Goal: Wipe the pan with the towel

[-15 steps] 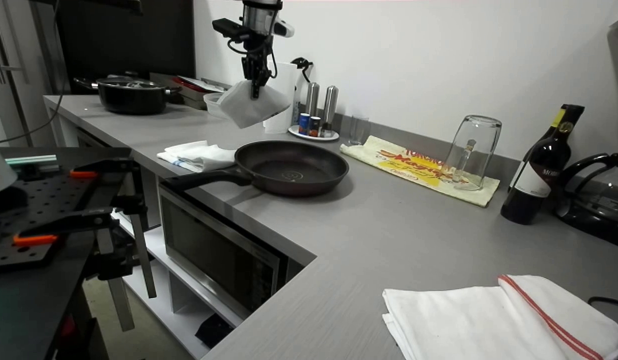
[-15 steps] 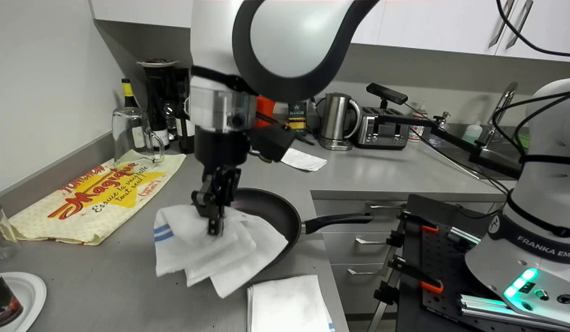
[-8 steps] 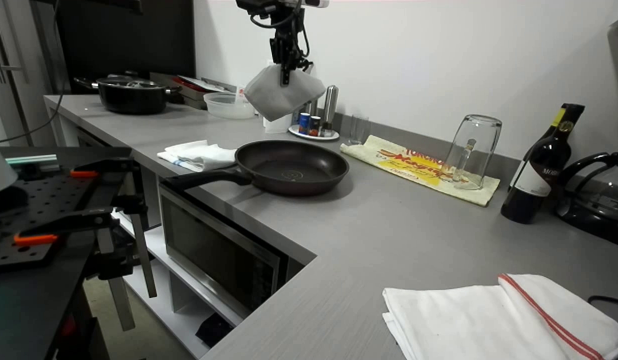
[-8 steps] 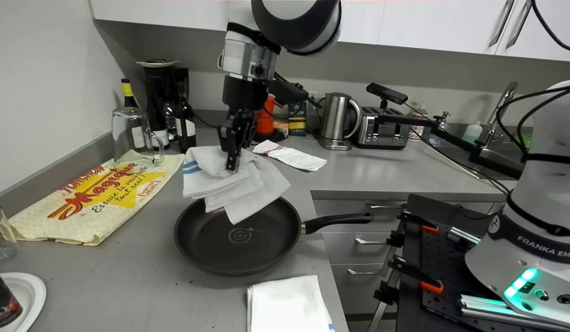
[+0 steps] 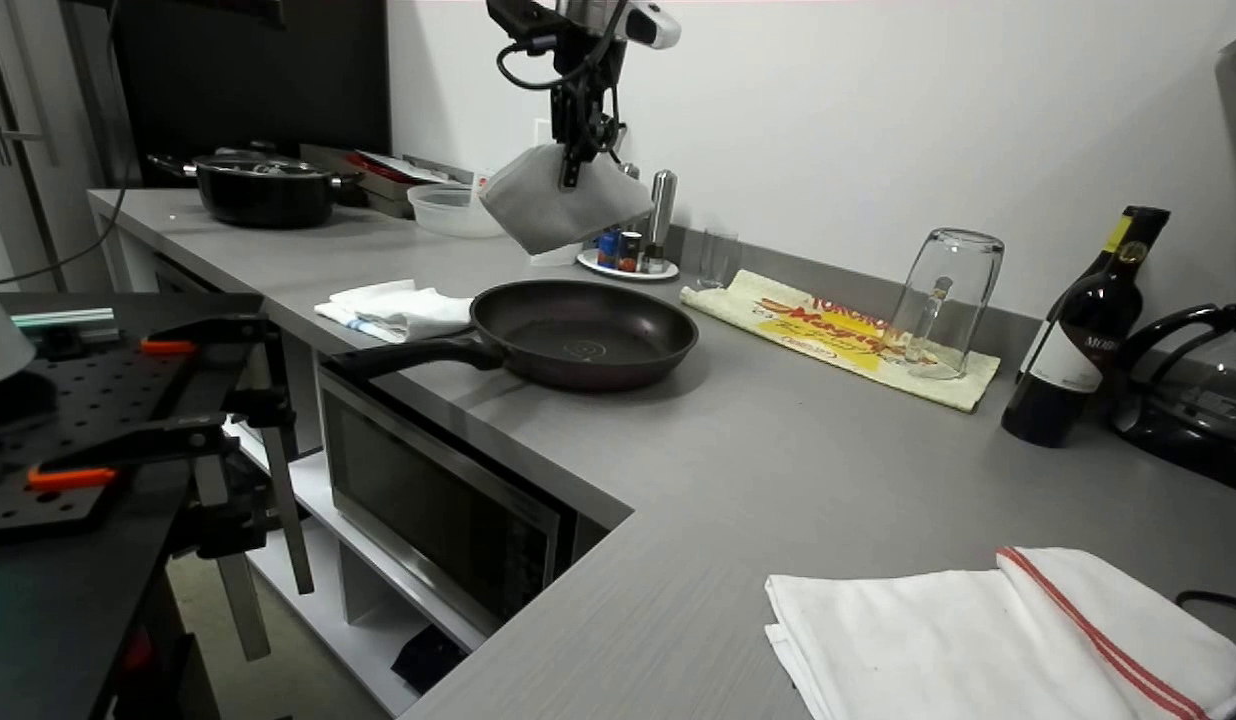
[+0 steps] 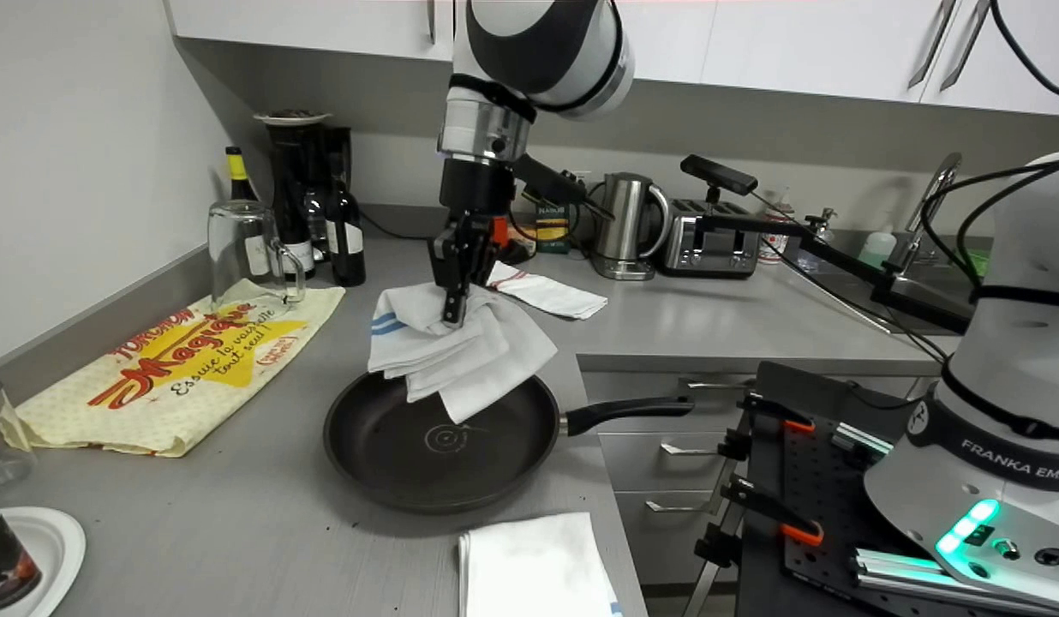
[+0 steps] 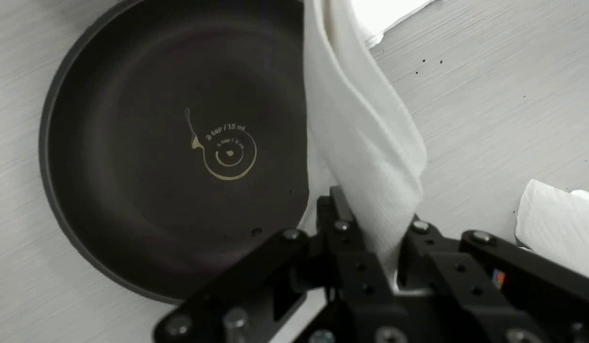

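A gripper (image 6: 453, 314) pinches a white towel (image 6: 469, 353) over a frying pan (image 6: 444, 458) near the inner corner of the counter (image 6: 238, 514). Wiping calls for a descent: the pan lies below the fingers (image 7: 359, 274), its handle (image 6: 628, 413) jutting past the robot-side edge, exact centring hard to judge.

There sits the frying pan (image 6: 444, 463), flat on the grey surface (image 5: 828, 480), handle (image 6: 624, 412) out over the edge! Folded white cloth (image 6: 536, 566) just beside it, yellow printed towel (image 6: 187, 370) spread out, kettle (image 6: 624, 227) and toaster (image 6: 709, 248) side by side, wine bottle (image 5: 1083, 330) upright, red-striped towel (image 5: 968, 635) folded.
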Action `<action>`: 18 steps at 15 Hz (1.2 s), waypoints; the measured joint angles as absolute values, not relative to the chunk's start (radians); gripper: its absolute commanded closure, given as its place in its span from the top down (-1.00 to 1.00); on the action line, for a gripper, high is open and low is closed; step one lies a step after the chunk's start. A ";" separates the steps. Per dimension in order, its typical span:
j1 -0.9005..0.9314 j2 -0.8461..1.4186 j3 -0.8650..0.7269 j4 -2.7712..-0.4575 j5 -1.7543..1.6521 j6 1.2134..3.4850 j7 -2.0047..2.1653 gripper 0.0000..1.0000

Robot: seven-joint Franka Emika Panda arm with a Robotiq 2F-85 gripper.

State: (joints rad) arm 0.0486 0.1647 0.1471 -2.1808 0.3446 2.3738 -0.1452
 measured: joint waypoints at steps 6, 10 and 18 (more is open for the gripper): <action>0.049 0.229 0.154 -2.175 0.448 2.351 -0.193 -0.92; 0.048 0.301 0.155 -2.160 0.450 2.368 -0.204 -0.92; 0.029 0.484 0.164 -2.073 0.449 2.435 -0.225 -0.92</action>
